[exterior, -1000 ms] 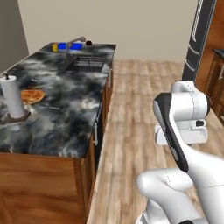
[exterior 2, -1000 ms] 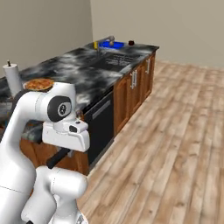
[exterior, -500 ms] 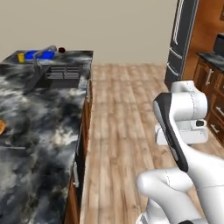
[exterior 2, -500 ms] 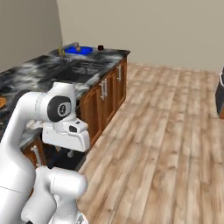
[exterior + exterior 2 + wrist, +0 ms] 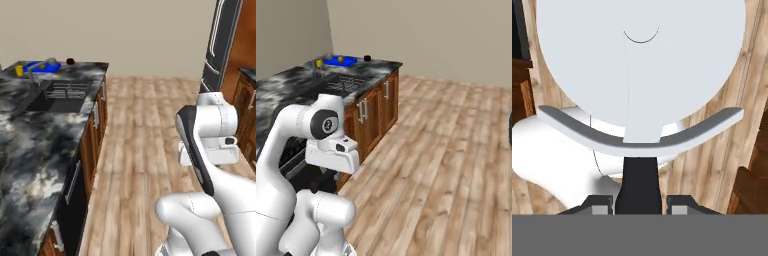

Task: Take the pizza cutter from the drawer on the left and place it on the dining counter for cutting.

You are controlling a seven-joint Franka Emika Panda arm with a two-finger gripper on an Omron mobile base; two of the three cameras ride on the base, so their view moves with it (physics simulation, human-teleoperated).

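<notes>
The dining counter (image 5: 31,150) with its dark marbled top runs along the left of the left base view, and its top (image 5: 287,82) lies at the left in the right base view. The pizza cutter is in my gripper and the drawer is out of view. My arm is folded over the base, with the hand (image 5: 214,150) pointing down at the robot's own body. In the hand view my gripper (image 5: 641,206) is closed, its fingertips (image 5: 602,205) holding the pizza cutter's black handle between them.
A sink (image 5: 60,92) with a tap is set into the counter's far end, with a blue object (image 5: 40,66) and a small dark one (image 5: 70,61) behind it. Wooden cabinet doors (image 5: 373,112) face an open wood floor (image 5: 456,150). A tall dark fridge (image 5: 225,45) stands far right.
The whole scene has shifted: the base has driven along the counter towards the sink end, and the pizza and paper roll have left the view. The arm's pose is unchanged.
</notes>
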